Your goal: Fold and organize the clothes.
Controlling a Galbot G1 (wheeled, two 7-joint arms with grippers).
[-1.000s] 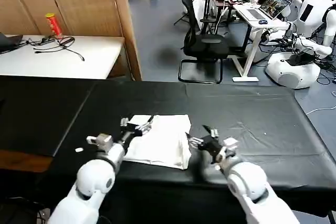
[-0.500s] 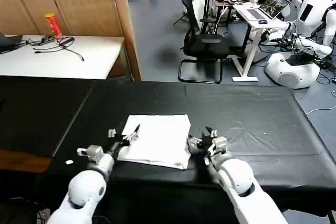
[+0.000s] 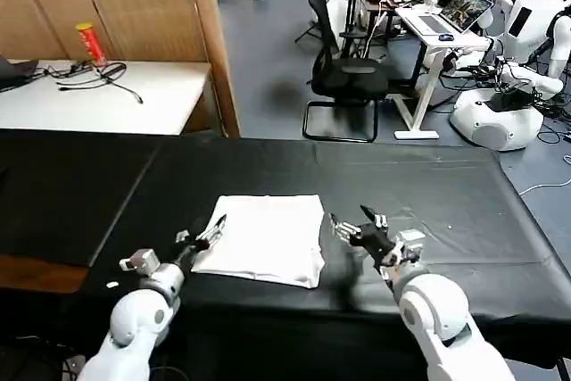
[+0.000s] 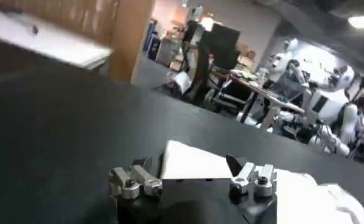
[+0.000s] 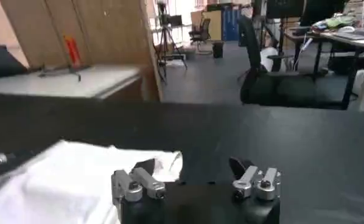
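The shirt (image 3: 263, 238) lies folded into a compact white rectangle on the black table (image 3: 446, 194), nearer its front edge than its back and a little left of the middle. Its plain side is up. The left gripper (image 3: 207, 235) sits at the shirt's left edge, fingers spread wide with nothing between them; the right gripper (image 3: 357, 225) stands just off the right edge, apart from the cloth, also wide and empty.

The folding looks essentially done, so the step in hand is judged to be tidying or letting go. To do it well, both grippers should lift clear before moving sideways, so no fingertip drags a layer and opens the stack. If one more fold is wanted, pinch all layers at a corner, not the top one alone.

The logo side is hidden underneath. How many layers are stacked cannot be counted. Whether the left fingertips touch the cloth cannot be told. In the left wrist view the shirt (image 4: 231, 173) is partly cut off, and in the right wrist view the shirt (image 5: 60, 182) runs out of frame.
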